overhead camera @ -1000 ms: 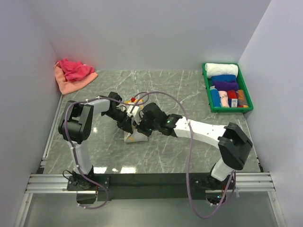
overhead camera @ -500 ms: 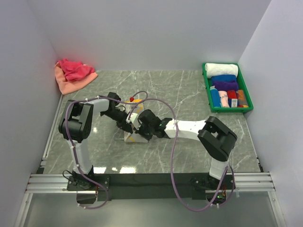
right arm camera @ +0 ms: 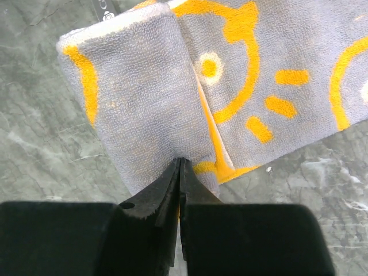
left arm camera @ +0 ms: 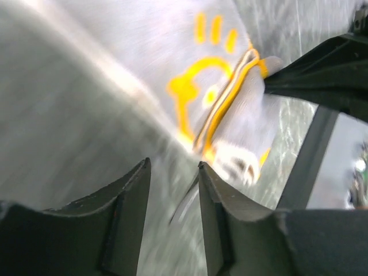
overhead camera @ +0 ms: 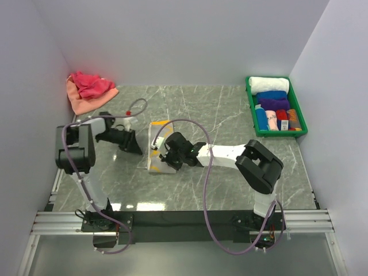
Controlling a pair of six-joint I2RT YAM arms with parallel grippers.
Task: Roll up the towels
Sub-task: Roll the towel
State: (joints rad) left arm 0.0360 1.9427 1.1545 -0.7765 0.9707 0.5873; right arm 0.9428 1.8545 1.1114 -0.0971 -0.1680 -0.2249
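A grey towel with an orange pattern (overhead camera: 158,138) lies on the marble table (overhead camera: 230,115), its near end folded over into a thick part (right arm camera: 135,98). My right gripper (overhead camera: 165,155) is shut on the edge of that folded part, as the right wrist view (right arm camera: 180,161) shows. My left gripper (overhead camera: 134,146) is open and empty, a short way left of the towel. In the left wrist view its gripper (left arm camera: 172,168) stands over bare table, with the towel (left arm camera: 172,52) ahead and the right gripper's black fingers (left arm camera: 322,63) at the towel's far side.
A green tray (overhead camera: 250,109) with several rolled towels stands at the back right. A heap of pink and orange towels (overhead camera: 89,89) lies in the back left corner against the wall. Cables loop over the table between the arms.
My left gripper has let go of the towel and drawn back to the left. The towel now lies slightly farther to the left. My right gripper has stayed on the folded near end.
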